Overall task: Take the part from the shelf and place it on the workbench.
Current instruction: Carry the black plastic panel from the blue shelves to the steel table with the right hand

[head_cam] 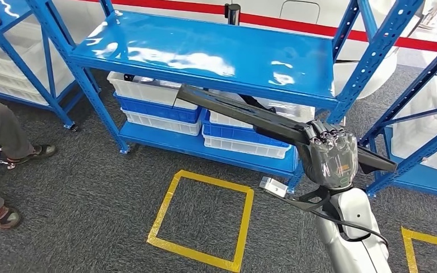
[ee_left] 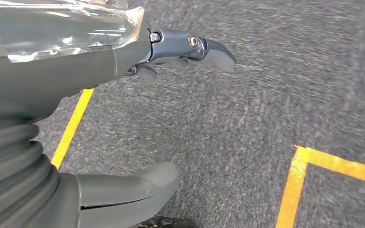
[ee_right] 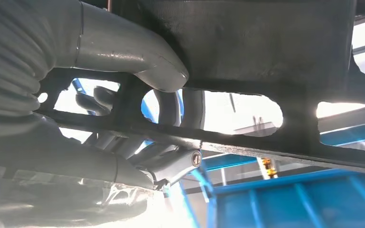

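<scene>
Your right hand [head_cam: 331, 156] grips the part [head_cam: 250, 116], a long, flat black piece with cut-out slots. The right wrist view confirms it: the thumb [ee_right: 138, 61] presses on one face and the fingers [ee_right: 171, 107] wrap around the edge onto the other. The part sits in front of the shelf [head_cam: 216, 54], below its top board, with the far end reaching toward the white and blue bins [head_cam: 159, 108] on the lower level and the near end sticking out past the hand toward the shelf's right post.

Your left hand [ee_left: 123, 118] hangs over the grey carpet [ee_left: 266, 95] beside a strip of yellow tape [ee_left: 71, 128]; its fingers are spread and it holds nothing.

You appear to be in the carry-out step: the part is grasped, and by the look of it already clear of the shelf. The tabletop is not in sight, so placing is still to come.

The next move calls for turning away from the shelf with the part, watching that its long far end does not catch the bins or a post. Hold firm; the part is long and held near one end, so it may swing or twist. A person's legs [head_cam: 3, 133] stand left of the shelf, so mind them when you turn.
</scene>
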Robot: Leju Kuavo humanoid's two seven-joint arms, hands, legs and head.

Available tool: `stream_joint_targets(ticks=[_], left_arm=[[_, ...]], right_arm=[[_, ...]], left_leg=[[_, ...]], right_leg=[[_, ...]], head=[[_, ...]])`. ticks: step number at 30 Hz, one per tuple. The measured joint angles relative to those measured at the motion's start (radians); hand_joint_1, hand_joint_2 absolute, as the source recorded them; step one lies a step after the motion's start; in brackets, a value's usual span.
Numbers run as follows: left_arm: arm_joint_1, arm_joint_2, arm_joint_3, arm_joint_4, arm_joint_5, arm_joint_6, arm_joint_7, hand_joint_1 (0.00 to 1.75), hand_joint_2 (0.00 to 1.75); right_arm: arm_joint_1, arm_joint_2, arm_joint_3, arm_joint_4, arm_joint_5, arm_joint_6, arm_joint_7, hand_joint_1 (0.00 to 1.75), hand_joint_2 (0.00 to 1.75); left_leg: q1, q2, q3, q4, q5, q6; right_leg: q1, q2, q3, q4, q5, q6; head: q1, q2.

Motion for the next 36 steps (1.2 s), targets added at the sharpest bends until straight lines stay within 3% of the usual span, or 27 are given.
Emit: stream_joint_targets(ticks=[1, 3, 5, 6, 7, 9, 10, 12, 14, 16, 17, 19, 21, 22, 23, 26, 27, 30, 31, 33, 36], left_arm=[[0.000, 0.000, 0.001, 0.000, -0.001, -0.002, 0.000, 0.00, 1.75], [-0.001, -0.001, 0.002, 0.000, -0.003, -0.004, -0.001, 0.00, 1.75], [0.000, -0.001, 0.003, 0.000, -0.005, -0.005, -0.001, 0.00, 1.75], [0.001, -0.002, 0.004, 0.000, -0.005, -0.006, -0.001, 0.00, 1.75], [0.002, -0.002, 0.004, 0.000, -0.006, -0.007, 0.000, 0.00, 1.75], [0.002, -0.003, 0.005, 0.000, -0.009, -0.008, 0.001, 0.00, 1.75], [0.001, -0.004, 0.005, 0.000, -0.010, -0.009, 0.001, 0.00, 1.75], [0.002, -0.004, 0.005, 0.000, -0.011, -0.008, 0.001, 0.00, 1.75], [0.005, -0.004, 0.005, 0.000, -0.012, -0.008, 0.001, 0.00, 1.75], [0.008, -0.004, 0.005, 0.000, -0.013, -0.009, 0.001, 0.00, 1.75], [0.008, -0.004, 0.005, 0.000, -0.014, -0.009, 0.001, 0.00, 1.75], [0.008, -0.005, 0.005, 0.000, -0.015, -0.009, 0.002, 0.00, 1.75], [0.008, -0.006, 0.005, 0.000, -0.016, -0.009, 0.002, 0.00, 1.75], [0.009, -0.006, 0.005, 0.000, -0.017, -0.009, 0.002, 0.00, 1.75], [0.009, -0.006, 0.005, 0.000, -0.017, -0.009, 0.003, 0.00, 1.75], [0.007, -0.005, 0.005, 0.000, -0.018, -0.008, 0.002, 0.00, 1.75], [0.007, -0.005, 0.005, 0.000, -0.019, -0.008, 0.002, 0.00, 1.75], [0.008, -0.005, 0.005, 0.000, -0.019, -0.008, 0.002, 0.00, 1.75], [0.008, -0.006, 0.005, 0.000, -0.019, -0.008, 0.002, 0.00, 1.75], [0.007, -0.006, 0.005, 0.000, -0.019, -0.007, 0.001, 0.00, 1.75], [0.005, -0.006, 0.006, 0.000, -0.018, -0.007, 0.001, 0.00, 1.75]], right_arm=[[-0.002, 0.000, 0.000, 0.000, -0.001, 0.000, 0.000, 1.75, 1.75], [-0.003, -0.002, 0.000, 0.003, -0.003, 0.000, 0.000, 1.75, 1.75], [-0.002, -0.004, 0.000, 0.008, -0.005, 0.000, -0.001, 1.75, 1.75], [-0.002, -0.005, 0.000, 0.010, -0.005, 0.000, -0.001, 1.75, 1.75], [-0.002, -0.005, 0.000, 0.013, -0.006, 0.000, -0.001, 1.75, 1.75], [-0.004, -0.005, 0.000, 0.016, -0.007, 0.000, -0.001, 1.75, 1.75], [-0.006, -0.005, 0.000, 0.016, -0.007, 0.000, -0.001, 1.75, 1.75], [-0.007, -0.005, 0.000, 0.018, -0.008, 0.000, -0.001, 1.75, 1.75], [-0.008, -0.005, 0.000, 0.020, -0.009, 0.000, -0.001, 1.75, 1.75], [-0.010, -0.005, 0.000, 0.021, -0.009, 0.000, -0.002, 1.75, 1.75], [-0.010, -0.004, 0.000, 0.021, -0.009, 0.000, -0.002, 1.75, 1.75], [-0.009, -0.004, 0.000, 0.021, -0.009, 0.000, -0.002, 1.75, 1.75], [-0.007, -0.005, 0.001, 0.023, -0.009, 0.000, -0.002, 1.75, 1.75], [-0.006, -0.005, 0.001, 0.024, -0.009, 0.000, -0.002, 1.75, 1.75], [-0.006, -0.004, 0.001, 0.024, -0.009, 0.000, -0.003, 1.75, 1.75], [-0.005, -0.003, 0.001, 0.024, -0.008, 0.000, -0.003, 1.75, 1.75], [-0.005, -0.002, 0.002, 0.024, -0.007, 0.000, -0.003, 1.75, 1.75], [-0.002, -0.001, 0.003, 0.024, -0.006, 0.000, -0.004, 1.75, 1.75], [-0.002, -0.002, 0.003, 0.024, -0.006, 0.000, -0.004, 1.75, 1.75], [-0.001, -0.002, 0.003, 0.024, -0.006, -0.001, -0.004, 1.75, 1.75], [0.006, -0.004, 0.003, 0.024, -0.006, -0.002, -0.005, 1.75, 1.75]], left_leg=[[0.002, -0.008, 0.000, -0.005, 0.006, 0.008], [0.004, -0.025, -0.003, -0.009, 0.013, 0.018], [0.003, -0.045, -0.008, -0.009, 0.016, 0.020], [0.003, -0.056, -0.009, -0.008, 0.018, 0.020], [0.003, -0.068, -0.010, -0.008, 0.019, 0.018], [0.004, -0.090, -0.011, -0.004, 0.021, 0.013], [0.002, -0.100, -0.015, 0.001, 0.021, 0.009], [0.000, -0.116, -0.027, 0.008, 0.024, -0.003], [0.003, -0.129, -0.039, 0.009, 0.029, -0.016], [0.006, -0.102, -0.054, 0.035, 0.011, -0.026], [0.007, -0.079, -0.073, 0.075, -0.015, -0.031], [0.010, -0.041, -0.133, 0.208, -0.084, -0.041], [0.013, -0.034, -0.177, 0.304, -0.116, -0.046], [0.014, -0.031, -0.172, 0.298, -0.104, -0.047], [0.014, -0.026, -0.145, 0.249, -0.077, -0.045], [0.007, 0.018, -0.035, 0.050, -0.006, -0.032], [0.003, 0.025, -0.021, 0.023, -0.002, -0.026], [-0.004, 0.004, -0.025, 0.015, 0.002, -0.010], [-0.003, -0.002, -0.023, 0.010, 0.006, -0.004], [0.001, -0.015, -0.018, 0.001, 0.015, 0.009], [0.003, -0.045, -0.020, -0.002, 0.021, 0.018]], right_leg=[[-0.001, 0.016, -0.012, 0.026, -0.016, 0.001], [-0.006, 0.054, -0.064, 0.140, -0.070, -0.004], [-0.008, 0.065, -0.127, 0.272, -0.116, -0.004], [-0.008, 0.066, -0.139, 0.296, -0.118, 0.002], [-0.009, 0.067, -0.129, 0.277, -0.104, 0.010], [-0.014, 0.084, -0.061, 0.143, -0.046, 0.027], [-0.017, 0.101, -0.028, 0.074, -0.023, 0.030], [-0.019, 0.122, -0.001, 0.008, -0.004, 0.024], [-0.018, 0.112, -0.005, 0.007, 0.001, 0.011], [-0.022, 0.095, -0.006, 0.005, 0.006, -0.003], [-0.025, 0.086, -0.005, 0.003, 0.008, -0.010], [-0.021, 0.067, -0.006, 0.003, 0.008, -0.019], [-0.018, 0.046, -0.008, 0.003, 0.007, -0.019], [-0.018, 0.036, -0.008, 0.003, 0.007, -0.019], [-0.018, 0.027, -0.007, 0.003, 0.007, -0.019], [-0.010, 0.005, -0.006, 0.004, 0.005, -0.014], [-0.006, -0.002, -0.006, 0.004, 0.004, -0.011], [-0.003, -0.021, -0.003, -0.001, 0.004, 0.003], [-0.003, -0.017, -0.004, 0.002, 0.000, 0.007], [-0.004, 0.016, -0.026, 0.052, -0.030, 0.007], [-0.009, 0.063, -0.119, 0.251, -0.114, -0.001]], head=[[0.001, 0.000], [0.002, 0.000], [0.002, 0.000], [0.002, 0.000], [0.002, 0.000], [0.003, 0.000], [0.003, 0.000], [0.002, 0.000], [0.002, 0.000], [0.000, 0.000], [-0.002, 0.000], [-0.005, 0.000], [-0.006, 0.000], [-0.006, 0.000], [-0.006, 0.000], [-0.005, 0.000], [-0.004, 0.000], [-0.001, 0.000], [-0.001, 0.000], [0.000, 0.000], [0.002, 0.000]])
